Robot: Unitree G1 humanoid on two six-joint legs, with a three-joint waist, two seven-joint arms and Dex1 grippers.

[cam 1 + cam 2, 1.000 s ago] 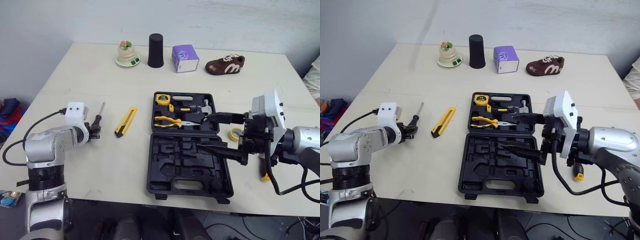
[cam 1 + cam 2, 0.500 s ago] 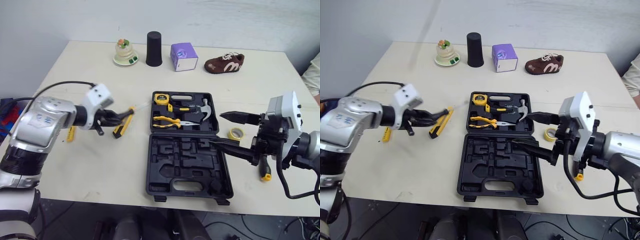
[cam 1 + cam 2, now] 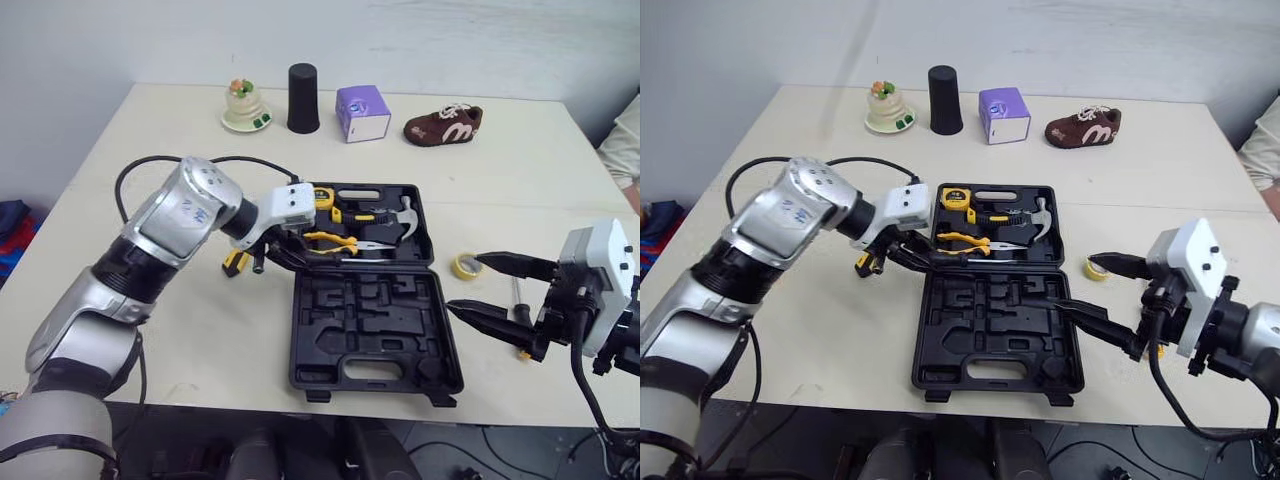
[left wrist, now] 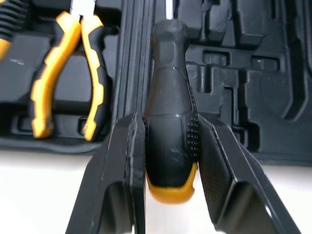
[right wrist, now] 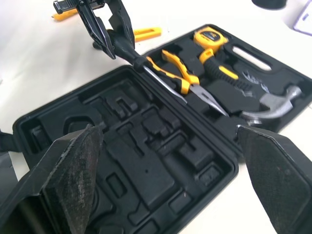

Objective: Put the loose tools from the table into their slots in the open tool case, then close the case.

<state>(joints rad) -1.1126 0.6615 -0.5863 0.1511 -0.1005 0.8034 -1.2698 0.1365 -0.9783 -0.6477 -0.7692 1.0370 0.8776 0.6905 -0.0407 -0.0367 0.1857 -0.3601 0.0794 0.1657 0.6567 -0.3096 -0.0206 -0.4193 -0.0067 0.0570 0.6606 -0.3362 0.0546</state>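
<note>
The open black tool case [image 3: 375, 340] lies mid-table. Its far half holds a tape measure [image 3: 323, 196], yellow-handled pliers [image 3: 335, 240] and a hammer [image 3: 405, 212]. Its near half shows bare moulded slots. My left gripper [image 3: 272, 250] is shut on a black-handled screwdriver [image 4: 170, 131] with a yellow butt. The screwdriver's shaft [image 5: 161, 83] points along the case's hinge line. My right gripper [image 3: 485, 290] is open, just right of the case. A second screwdriver [image 3: 516, 300] and a yellow tape roll [image 3: 465, 265] lie on the table by it. A yellow utility knife [image 3: 862, 265] peeks out behind the left gripper.
Along the far edge stand a small figurine [image 3: 245, 105], a black cup [image 3: 302, 98], a purple box [image 3: 362, 112] and a brown shoe [image 3: 443, 125]. A person's sleeve [image 3: 622, 150] shows at the right edge. Bare table lies left of the case.
My left arm has swung right from the table's left side, carrying the screwdriver to the case's hinge. My right gripper has drawn back rightwards off the case, still open.
</note>
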